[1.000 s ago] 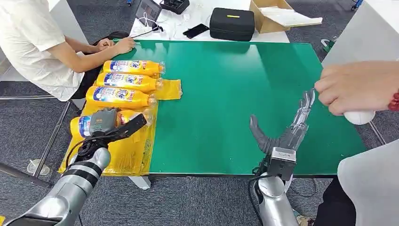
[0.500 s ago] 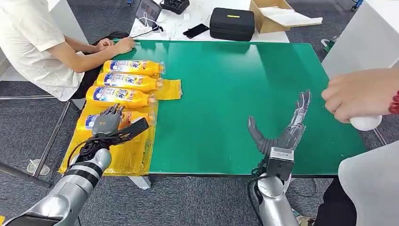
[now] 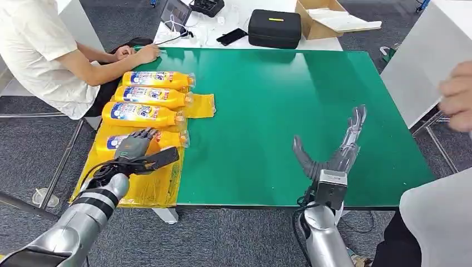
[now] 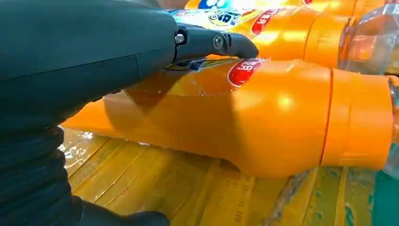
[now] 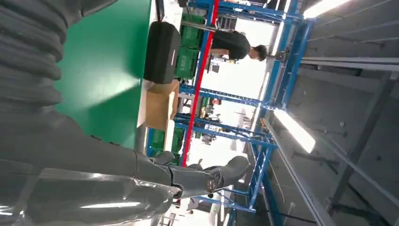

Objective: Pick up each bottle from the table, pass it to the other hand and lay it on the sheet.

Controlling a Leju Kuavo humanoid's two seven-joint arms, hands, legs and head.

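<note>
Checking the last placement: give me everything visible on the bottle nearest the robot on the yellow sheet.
The nearest bottle is orange plastic with a blue, white and red label and a clear cap end. It lies on its side on the yellow sheet, cap end toward the green table, as the fourth in a row beside the third bottle. The left hand is over its body, fingers spread; whether they touch it is unclear.
</note>
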